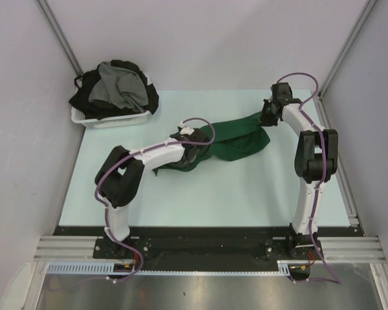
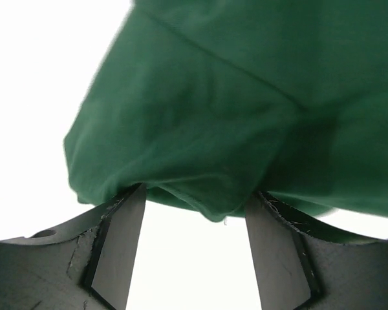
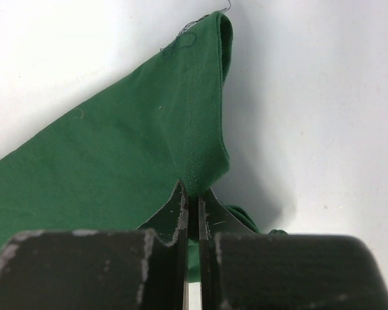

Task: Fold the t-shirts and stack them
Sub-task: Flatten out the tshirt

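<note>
Your right gripper (image 3: 193, 194) is pinched on a hem of the green shirt (image 3: 116, 161), likely anchoring it, while your left gripper (image 2: 195, 213) sits jaws apart, a fold at its tips, seemingly ready to grab.

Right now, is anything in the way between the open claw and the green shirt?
No, nothing visible. The open left gripper sits with a finger on either side of a fold of the green shirt. The right gripper pinches its hem.
</note>
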{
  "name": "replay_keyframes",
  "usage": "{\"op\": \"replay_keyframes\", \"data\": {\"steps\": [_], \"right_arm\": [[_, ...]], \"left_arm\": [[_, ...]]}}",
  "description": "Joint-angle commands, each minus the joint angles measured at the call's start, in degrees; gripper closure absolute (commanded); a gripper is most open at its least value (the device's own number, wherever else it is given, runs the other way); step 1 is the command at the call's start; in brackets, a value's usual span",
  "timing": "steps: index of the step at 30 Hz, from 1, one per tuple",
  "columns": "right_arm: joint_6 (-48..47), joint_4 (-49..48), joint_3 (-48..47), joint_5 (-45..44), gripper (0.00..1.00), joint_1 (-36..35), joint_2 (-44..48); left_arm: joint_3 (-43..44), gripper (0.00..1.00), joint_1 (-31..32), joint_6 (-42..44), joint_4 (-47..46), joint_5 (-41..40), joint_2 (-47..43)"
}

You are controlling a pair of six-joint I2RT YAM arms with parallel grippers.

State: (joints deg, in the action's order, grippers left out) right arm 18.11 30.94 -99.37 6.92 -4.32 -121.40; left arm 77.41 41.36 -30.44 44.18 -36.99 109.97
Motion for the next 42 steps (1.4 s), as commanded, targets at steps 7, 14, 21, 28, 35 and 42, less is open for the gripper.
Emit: {"op": "replay_keyframes", "data": {"steps": [7,14,21,28,35,42], "right_arm": [[0.96,-1.76,-1.61,1.52,1.0,0.54,1.78],[1.23,-1.85,-1.7,2.05,1.0,0.45,1.26],[1.23,-1.85,-1.7,2.22,1.0,0.36,1.26],[1.14,-2.11,-1.09,2.14,1.0,0.28,1.7],[0.7,-1.15,-3.45,1.43,1.0,-0.25,1.96],[-0.18,2.37,-15.21,1.34,1.0,-1.75,2.05]], "left_arm": [[1.52,0.39,-1.81,-1.38,4.42,-4.05,-0.9],[1.43,0.45,-1.81,-2.35,5.56,-4.05,-1.6],[1.26,0.77,-1.81,-2.35,6.0,-4.14,-1.34],[2.13,1.0,-1.81,-2.87,6.7,-4.31,-1.51],[7.13,1.0,-2.08,-0.6,7.94,-7.12,-4.24],[24.17,1.0,-6.2,7.31,9.25,-8.97,-2.93]]}}
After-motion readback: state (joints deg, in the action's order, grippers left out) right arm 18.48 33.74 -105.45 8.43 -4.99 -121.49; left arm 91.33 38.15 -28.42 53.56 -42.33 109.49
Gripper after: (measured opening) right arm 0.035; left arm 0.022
